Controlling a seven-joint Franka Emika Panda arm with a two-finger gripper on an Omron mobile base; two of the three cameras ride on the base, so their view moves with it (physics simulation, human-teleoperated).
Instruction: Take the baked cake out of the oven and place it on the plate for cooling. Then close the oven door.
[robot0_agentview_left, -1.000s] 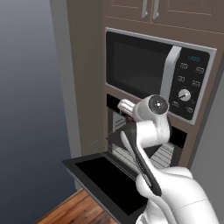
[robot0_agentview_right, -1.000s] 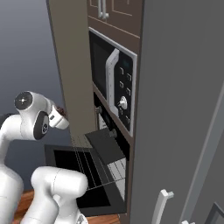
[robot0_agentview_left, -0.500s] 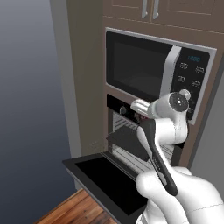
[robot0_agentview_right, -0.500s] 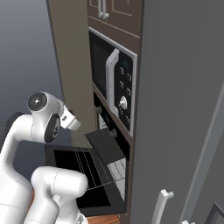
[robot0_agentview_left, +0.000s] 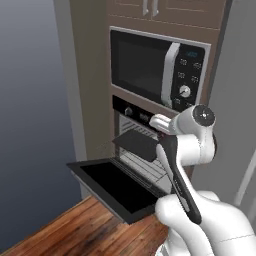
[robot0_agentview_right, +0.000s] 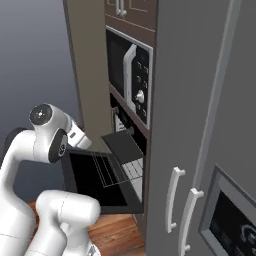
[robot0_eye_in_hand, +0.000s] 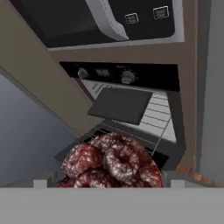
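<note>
Cake (robot0_eye_in_hand: 111, 164): you see it, dark red and lumpy, close under the end effector, in front of the oven (robot0_eye_in_hand: 131, 105).
End effector: it holds the cake.
Oven door (robot0_agentview_left: 117, 185): dropped open.
Dark tray (robot0_agentview_left: 137, 143): sticking out of the oven.

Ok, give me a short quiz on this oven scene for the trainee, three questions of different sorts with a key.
1. True or false: the oven door is shut.
2. What juts out of the oven above the door? A. a dark flat tray B. a steel pot C. a kettle
3. In the hand view, what red-brown thing lies nearest the camera?

Key
1. False: it hangs open, dropped down flat.
2. A
3. The cake
</note>
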